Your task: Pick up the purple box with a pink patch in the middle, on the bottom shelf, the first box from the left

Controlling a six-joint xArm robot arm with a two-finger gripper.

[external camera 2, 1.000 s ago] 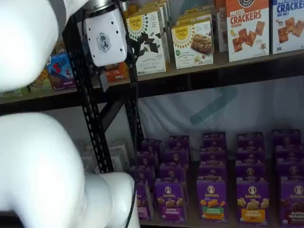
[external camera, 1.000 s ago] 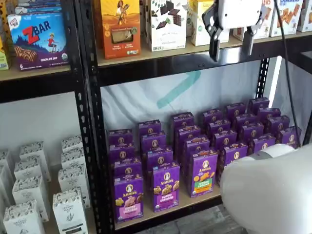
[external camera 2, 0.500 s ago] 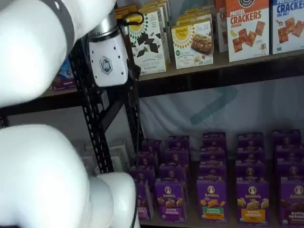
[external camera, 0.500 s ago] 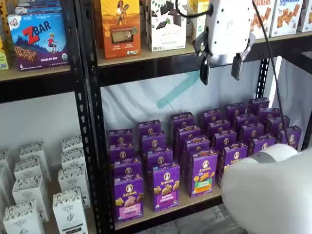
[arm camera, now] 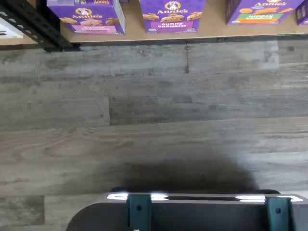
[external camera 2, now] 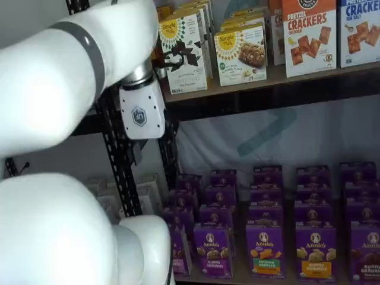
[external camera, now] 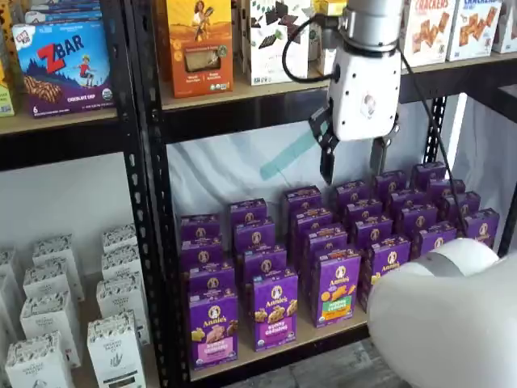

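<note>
The purple box sits well below-left of the open fingers.

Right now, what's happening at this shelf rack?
A white robot arm is working in front of a rack of boxed snacks. Its gripper hangs open and empty in front of the back rows of purple Annie's boxes on the bottom shelf. The purple box with the pink patch stands untouched at the front left, beside one with a purple-white patch. Nothing is grasped yet.
</note>
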